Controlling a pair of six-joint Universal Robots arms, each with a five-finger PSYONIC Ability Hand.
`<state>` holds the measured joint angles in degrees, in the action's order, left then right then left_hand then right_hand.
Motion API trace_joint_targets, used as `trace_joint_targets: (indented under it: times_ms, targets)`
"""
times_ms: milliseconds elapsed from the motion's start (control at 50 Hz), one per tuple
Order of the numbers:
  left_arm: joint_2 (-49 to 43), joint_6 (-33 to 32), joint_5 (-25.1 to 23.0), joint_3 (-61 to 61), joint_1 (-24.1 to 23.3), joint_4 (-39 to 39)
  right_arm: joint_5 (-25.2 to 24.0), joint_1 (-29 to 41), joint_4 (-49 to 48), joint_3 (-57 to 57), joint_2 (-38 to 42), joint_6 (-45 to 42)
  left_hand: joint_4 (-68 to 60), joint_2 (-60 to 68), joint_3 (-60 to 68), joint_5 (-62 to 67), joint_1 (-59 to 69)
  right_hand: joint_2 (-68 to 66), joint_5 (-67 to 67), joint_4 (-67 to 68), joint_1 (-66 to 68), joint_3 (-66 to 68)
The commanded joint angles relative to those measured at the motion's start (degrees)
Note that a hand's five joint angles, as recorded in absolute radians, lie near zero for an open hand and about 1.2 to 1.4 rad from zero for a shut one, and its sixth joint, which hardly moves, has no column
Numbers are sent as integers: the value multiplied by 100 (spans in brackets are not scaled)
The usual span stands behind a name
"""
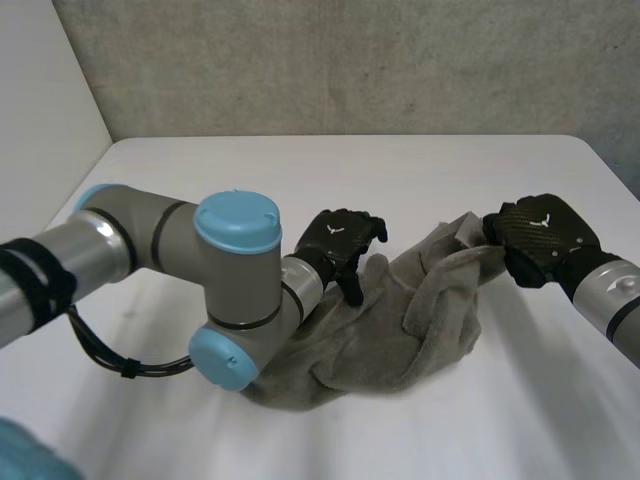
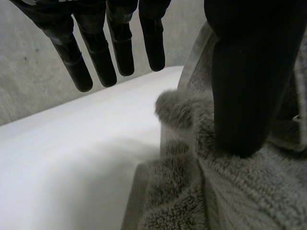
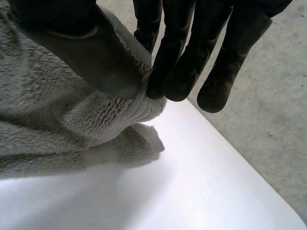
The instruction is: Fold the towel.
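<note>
The grey towel [image 1: 400,320] lies in a crumpled heap on the white table [image 1: 350,170], between the two hands.

The left hand [image 1: 338,240] is over one side of the towel. Its fingers [image 2: 120,48] are straight and a little spread. They hang in the air just past the towel's edge and touch nothing. Its thumb [image 2: 240,96] points down, and the tip pushes into the fluffy cloth. It does not pinch the towel. It just presses on top.

The right hand [image 1: 540,235] is at the other side of the towel. Here the thumb and fingers are pressed together, with the towel's edge squeezed between them. That bit of towel is held up off the table. From there the towel slopes down to the table, toward the left hand.
</note>
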<state>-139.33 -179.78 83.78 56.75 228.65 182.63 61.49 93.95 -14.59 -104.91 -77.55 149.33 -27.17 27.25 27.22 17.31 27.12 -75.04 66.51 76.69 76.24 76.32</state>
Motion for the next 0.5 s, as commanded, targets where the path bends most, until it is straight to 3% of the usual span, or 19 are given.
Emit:
trace_joint_targets:
  times_ms: [20, 60, 100, 120, 140, 160, 180, 320, 420, 500]
  targets:
    - [-620, -14, 50, -611, 4, -341, -58, -26, -97, -91, 12, -9, -943, 935, 937, 929, 948, -496, 349, 331, 376, 368]
    - [-710, -14, 95, -735, 4, -430, -58, -17, -97, -64, 3, -9, -1248, 1240, 1243, 1234, 1253, -496, 349, 331, 376, 368]
    - [-806, -40, 261, -927, 13, -622, -50, -8, -97, -3, 3, -9, -2936, 2928, 2931, 2922, 2941, -496, 349, 331, 376, 368]
    - [-806, -40, 262, -928, 13, -623, -50, -8, -97, -3, 3, -9, -2947, 2939, 2942, 2933, 2952, -496, 349, 331, 376, 368]
    - [-806, -84, 383, -981, 22, -745, -41, 1, -97, 32, 3, 0, -4213, 4205, 4207, 4199, 4218, -496, 349, 331, 376, 368]
    - [-806, -84, 385, -981, 22, -746, -41, 1, -97, 32, 3, 0, -4225, 4218, 4220, 4212, 4231, -496, 349, 331, 376, 368]
    - [-780, -162, 498, -999, 30, -885, -23, 1, -97, 76, 12, 0, -5125, 5117, 5119, 5111, 5130, -496, 349, 331, 376, 368]
    - [-332, -813, 1070, -885, 136, -1564, 65, -26, -114, 270, 3, 44, -5283, 5275, 5278, 5269, 5288, -496, 349, 331, 376, 368]
    - [483, -1068, 1641, -306, 592, -1783, 398, -61, -123, 454, -14, 184, -5283, 5275, 5278, 5269, 5288, -496, 349, 331, 376, 368]
    - [978, -1068, 1633, 21, 936, -1757, 530, -87, -184, 568, -102, 368, -5283, 5275, 5278, 5269, 5288, -496, 349, 331, 376, 368]
